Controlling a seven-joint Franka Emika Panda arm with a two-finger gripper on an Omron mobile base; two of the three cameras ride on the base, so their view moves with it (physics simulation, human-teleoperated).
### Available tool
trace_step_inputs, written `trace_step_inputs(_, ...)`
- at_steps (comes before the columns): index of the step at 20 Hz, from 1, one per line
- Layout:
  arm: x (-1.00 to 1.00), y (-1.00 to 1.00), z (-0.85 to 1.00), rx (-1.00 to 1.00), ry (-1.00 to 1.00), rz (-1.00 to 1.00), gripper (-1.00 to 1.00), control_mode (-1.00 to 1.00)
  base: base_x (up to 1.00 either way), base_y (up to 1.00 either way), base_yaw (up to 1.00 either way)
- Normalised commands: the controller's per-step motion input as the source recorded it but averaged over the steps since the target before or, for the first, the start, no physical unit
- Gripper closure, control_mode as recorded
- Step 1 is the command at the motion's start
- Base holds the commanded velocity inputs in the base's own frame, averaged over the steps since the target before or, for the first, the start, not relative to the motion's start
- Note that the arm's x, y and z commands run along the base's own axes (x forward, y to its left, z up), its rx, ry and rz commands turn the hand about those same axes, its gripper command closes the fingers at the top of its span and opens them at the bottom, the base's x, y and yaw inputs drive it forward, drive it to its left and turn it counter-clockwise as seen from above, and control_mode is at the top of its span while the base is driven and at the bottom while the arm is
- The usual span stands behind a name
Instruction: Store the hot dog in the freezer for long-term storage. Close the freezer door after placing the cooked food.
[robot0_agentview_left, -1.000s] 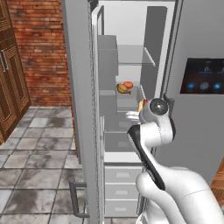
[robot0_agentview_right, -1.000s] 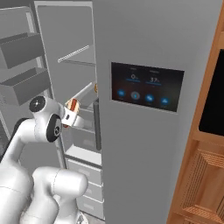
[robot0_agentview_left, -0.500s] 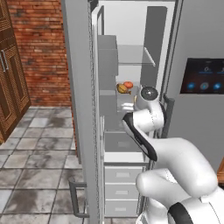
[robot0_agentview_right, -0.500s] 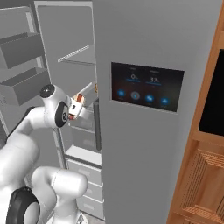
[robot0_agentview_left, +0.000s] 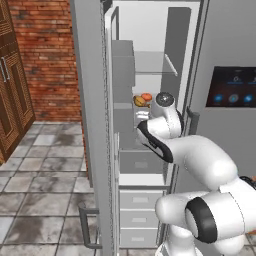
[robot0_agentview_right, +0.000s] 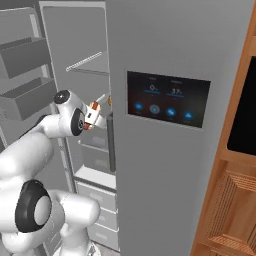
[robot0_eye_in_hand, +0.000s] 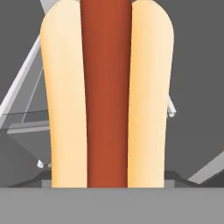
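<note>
The hot dog (robot0_eye_in_hand: 107, 96), a tan bun around a red sausage, stands lengthwise right in front of the hand camera. My gripper (robot0_agentview_right: 95, 111) is shut on it, and it shows there as a small red and pale piece (robot0_agentview_right: 92, 113) at the end of my wrist. The arm reaches into the open freezer (robot0_agentview_left: 150, 30), at the height of the middle shelf, below a glass shelf (robot0_agentview_right: 87, 62). The freezer door (robot0_agentview_left: 92, 100) stands swung open on the left, its inner bins (robot0_agentview_left: 122, 65) facing the compartment.
A round orange-red food item (robot0_agentview_left: 146, 96) and a tan one lie on the shelf just behind my wrist. Grey drawers (robot0_agentview_left: 140, 210) fill the freezer's lower part. The fridge door with the black display (robot0_agentview_right: 167, 95) is shut on the right. A brick wall (robot0_agentview_left: 50, 55) stands left.
My arm has stretched forward and up into the freezer, carrying the hot dog from near the opening to deeper in at shelf height. The gripper stays shut on it.
</note>
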Motion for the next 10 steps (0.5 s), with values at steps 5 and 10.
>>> trace_step_inputs(5, 0.57, 0.00, 0.00, 0.00, 0.10, 0.00, 1.00, -1.00, 0.00, 0.00, 0.00)
trace_step_inputs(10, 0.56, 0.00, -0.01, 0.00, 0.14, 0.00, 1.00, -1.00, 0.00, 0.00, 0.00)
